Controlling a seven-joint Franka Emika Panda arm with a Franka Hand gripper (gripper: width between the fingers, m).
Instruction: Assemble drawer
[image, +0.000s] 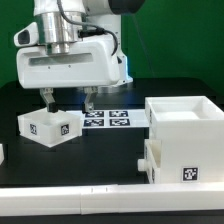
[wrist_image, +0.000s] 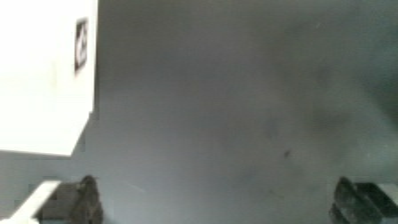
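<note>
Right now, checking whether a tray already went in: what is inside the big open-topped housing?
Through the open top of the housing only the upper inner walls show, white and bare. Its near wall hides the floor and lower space, so anything lying there cannot be ruled out.

Counted: one large open-topped housing (image: 185, 125), showing two tags (image: 188, 172). One small tray (image: 50, 127), showing two tags on its near sides. One smaller white piece (image: 146, 162) against the housing's lower side, kind unclear. One marker board (image: 108, 119), showing four tags. One gripper (image: 68, 106), with two fingers (image: 47, 100).
</note>
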